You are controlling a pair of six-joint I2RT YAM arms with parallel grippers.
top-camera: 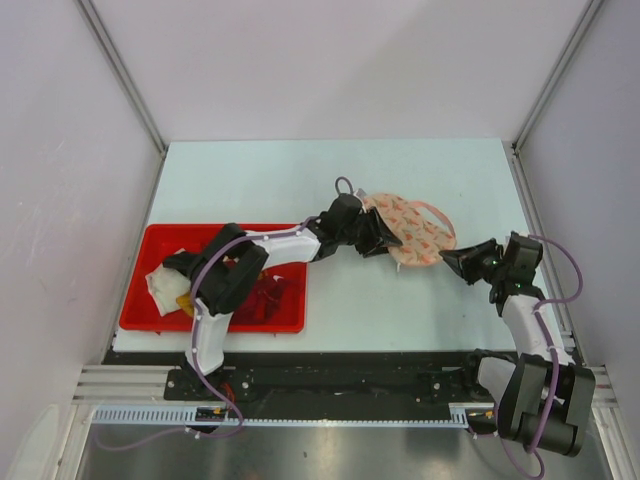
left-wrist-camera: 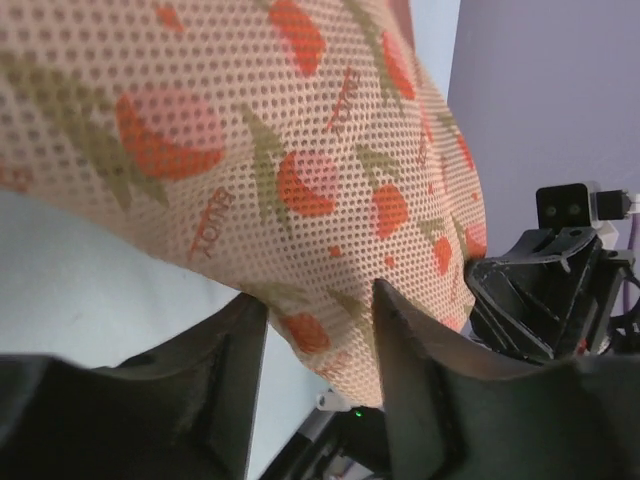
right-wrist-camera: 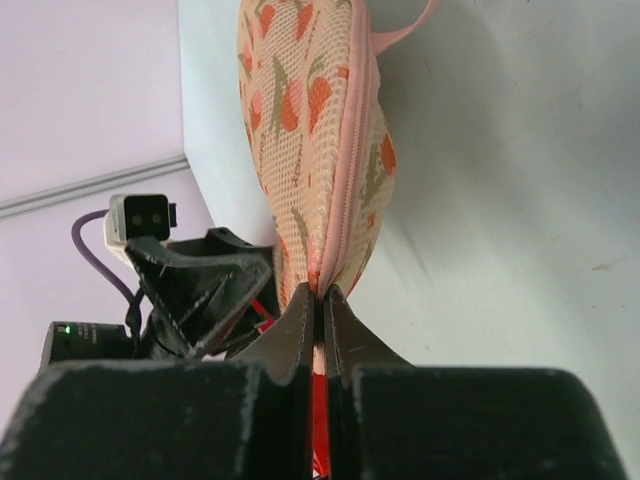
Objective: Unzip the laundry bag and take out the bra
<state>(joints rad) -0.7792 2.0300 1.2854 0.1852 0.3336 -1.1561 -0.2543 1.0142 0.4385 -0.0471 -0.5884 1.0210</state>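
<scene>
The laundry bag point(top-camera: 415, 235) is held up over the middle of the table, pale pink-beige mesh with reddish-orange print, and its zip looks closed. It fills the left wrist view point(left-wrist-camera: 300, 150) and stands on edge in the right wrist view point(right-wrist-camera: 310, 130). My left gripper point(top-camera: 385, 240) is at its left side. Its jaws point(left-wrist-camera: 320, 310) stand apart around the bag's edge, with a gap beside one finger. My right gripper point(top-camera: 447, 262) is at the bag's near right rim. It is shut point(right-wrist-camera: 322, 295) on the pink zip seam. The bra is not in view.
A red tray point(top-camera: 250, 327) at the near left holds a white cloth point(top-camera: 165, 285), a dark red garment point(top-camera: 262, 298) and a bit of mustard-yellow fabric point(top-camera: 185, 300). The left arm reaches over the tray. A pink loop point(top-camera: 435, 212) sticks out at the bag's far side.
</scene>
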